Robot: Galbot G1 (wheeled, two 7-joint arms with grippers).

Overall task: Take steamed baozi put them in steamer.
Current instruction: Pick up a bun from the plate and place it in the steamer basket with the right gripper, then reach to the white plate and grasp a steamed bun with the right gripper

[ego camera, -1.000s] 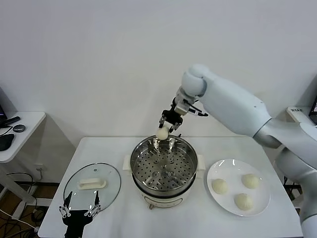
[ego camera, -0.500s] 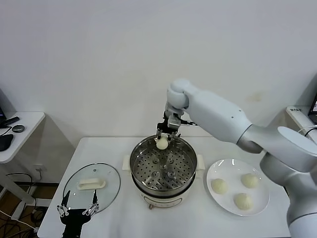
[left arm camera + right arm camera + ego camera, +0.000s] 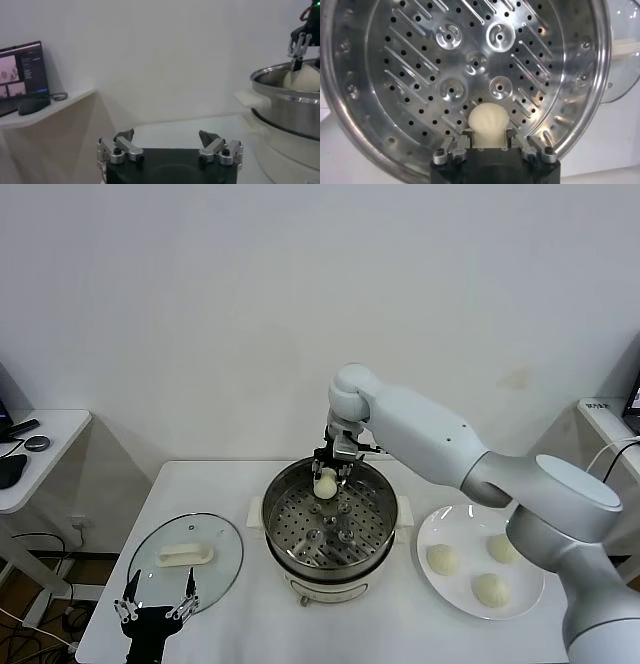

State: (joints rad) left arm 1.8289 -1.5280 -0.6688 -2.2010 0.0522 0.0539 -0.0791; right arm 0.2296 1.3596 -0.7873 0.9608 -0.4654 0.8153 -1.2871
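My right gripper is shut on a cream-white baozi and holds it just inside the far rim of the steel steamer, above the perforated tray. In the right wrist view the baozi sits between the fingers over the tray. Three more baozi lie on the white plate to the right of the steamer. My left gripper is open and empty, parked at the table's front left; it also shows in the left wrist view.
The glass lid with its white handle lies flat on the table left of the steamer, just beyond my left gripper. A side desk with a mouse stands far left. In the left wrist view the steamer rises at the right.
My right arm has lowered, bringing the held baozi from above the steamer's far rim down into its mouth. The left arm has not moved.
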